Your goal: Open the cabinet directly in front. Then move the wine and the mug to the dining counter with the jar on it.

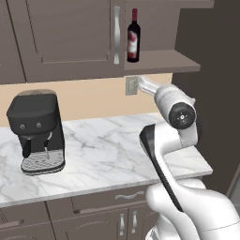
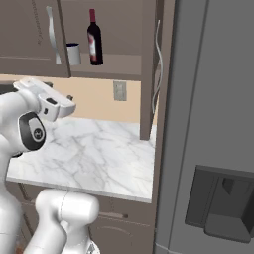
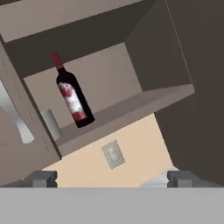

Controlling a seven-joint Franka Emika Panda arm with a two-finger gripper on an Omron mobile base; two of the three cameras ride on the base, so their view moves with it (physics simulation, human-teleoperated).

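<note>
Reaching up toward the wine (image 3: 72,96), claw (image 3: 112,178) spread wide, empty.

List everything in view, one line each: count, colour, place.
cabinet: one, dark brown, on the wall above the worktop; right door swung open, left door shut
wine: one, dark bottle with red neck and red-and-white label, upright on the open shelf
mug: one, light grey, on the shelf left of the wine, partly behind the shut door
coffee machine: one, black, on the worktop's left
worktop: one, white grey-veined marble
wall socket: one, grey, on the beige wall under the shelf
fridge: one, grey, right of the worktop
gripper: one, dark tips, open, below the shelf
</note>
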